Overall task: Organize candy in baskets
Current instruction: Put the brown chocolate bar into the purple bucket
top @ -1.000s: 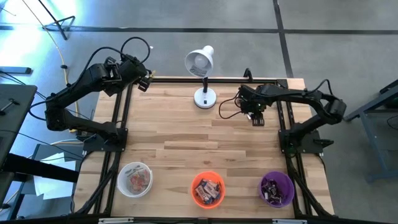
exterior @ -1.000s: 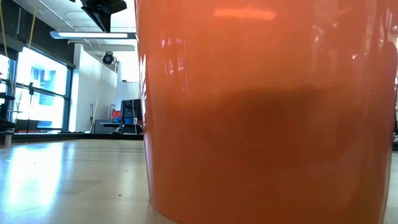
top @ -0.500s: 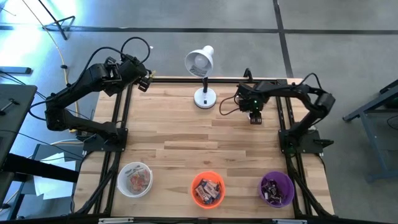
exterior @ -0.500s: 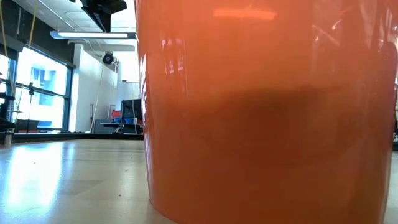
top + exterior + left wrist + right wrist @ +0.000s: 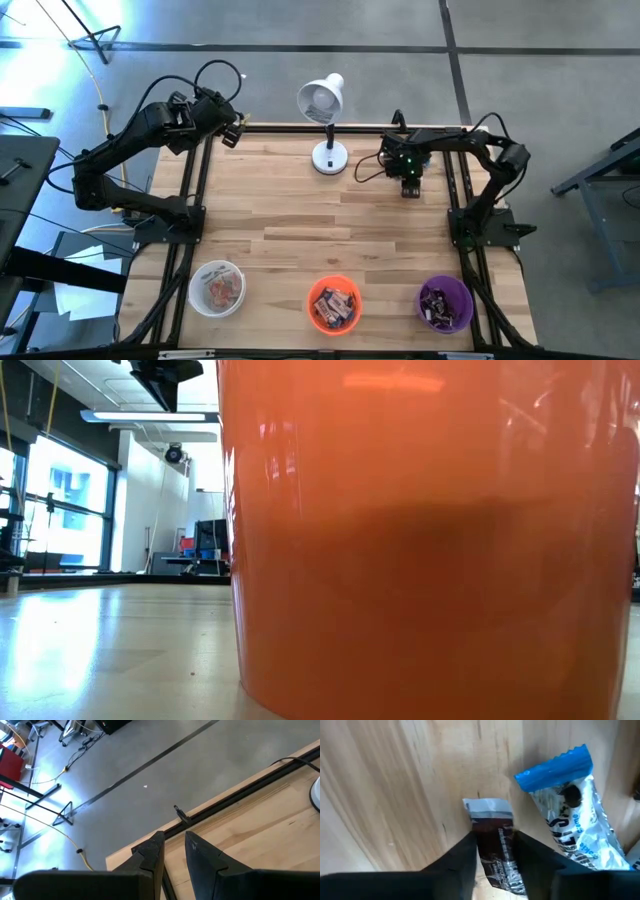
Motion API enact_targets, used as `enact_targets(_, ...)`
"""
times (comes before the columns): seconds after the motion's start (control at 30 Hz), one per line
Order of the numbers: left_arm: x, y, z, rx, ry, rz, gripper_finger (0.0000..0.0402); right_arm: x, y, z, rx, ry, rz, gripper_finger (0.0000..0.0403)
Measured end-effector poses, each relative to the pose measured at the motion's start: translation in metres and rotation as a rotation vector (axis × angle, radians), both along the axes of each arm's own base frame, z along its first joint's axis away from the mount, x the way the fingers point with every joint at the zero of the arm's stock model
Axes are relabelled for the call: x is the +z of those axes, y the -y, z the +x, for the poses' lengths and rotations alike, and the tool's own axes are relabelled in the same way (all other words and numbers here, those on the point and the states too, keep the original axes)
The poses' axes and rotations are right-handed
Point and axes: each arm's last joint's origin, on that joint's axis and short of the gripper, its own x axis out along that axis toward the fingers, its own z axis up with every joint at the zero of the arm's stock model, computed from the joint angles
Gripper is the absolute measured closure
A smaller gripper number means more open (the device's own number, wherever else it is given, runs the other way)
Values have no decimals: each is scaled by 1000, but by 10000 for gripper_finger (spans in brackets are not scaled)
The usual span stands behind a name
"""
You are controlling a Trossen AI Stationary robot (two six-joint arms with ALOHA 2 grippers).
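At about one o'clock on the tabletop (image 5: 300, 215), just right of the white desk lamp (image 5: 324, 105), we see the right gripper (image 5: 492, 852) lowered over two loose candies: a dark brown candy (image 5: 492, 832) with a silver end lies between the jaws, which flank it closely, though we cannot tell whether they have bitten yet. A blue-and-white candy (image 5: 570, 815) lies just beside it, at its three o'clock in the wrist view. The left gripper (image 5: 172, 855) waits at eleven o'clock over the table's far edge, jaws narrowly parted and holding nothing. The three baskets stand along the near edge: white basket (image 5: 216, 288) at seven o'clock, orange basket (image 5: 334, 303) at six, purple basket (image 5: 445, 303) at five, each already holding candy. We judge the brown piece light, its foil wrapper slick and crinkly, likely to slide or twist; taking it across the firm middle, not the flat crimped ends, looks safest, without nudging its blue neighbour.
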Motion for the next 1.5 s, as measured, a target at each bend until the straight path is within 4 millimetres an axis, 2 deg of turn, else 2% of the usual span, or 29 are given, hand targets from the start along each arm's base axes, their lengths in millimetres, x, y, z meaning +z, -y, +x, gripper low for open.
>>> enact_targets(0.2,0,0,0,0,0,0,337,0,-1,-1,-94,-19,5,384)
enact_targets(0.33,0,0,0,-1,-1,0,337,1,-4,-3,-219,-45,12,377)
enact_targets(0.43,0,0,0,-3,-4,0,337,8,-15,-10,-313,-88,94,385)
enact_targets(0.53,0,0,0,-21,-27,0,337,25,-24,-5,-392,-1,139,395)
enact_targets(0.67,0,0,0,-26,-34,1,337,50,-49,-2,-478,69,155,393)
enact_targets(0.8,0,0,0,-27,-31,3,337,77,-83,1,-556,153,197,398)
enact_targets(1.03,0,0,1,-26,-29,4,337,113,-161,-6,-670,191,294,397)
enact_targets(1.17,0,0,1,-16,-15,4,337,120,-213,-12,-747,128,349,397)
enact_targets(1.33,0,0,1,-19,21,-26,337,124,-283,-24,-761,75,458,397)
enact_targets(1.43,-1,1,2,-32,32,-47,337,125,-314,-36,-811,89,481,397)
enact_targets(1.5,-1,1,2,-34,35,-52,337,124,-327,-46,-851,87,471,397)
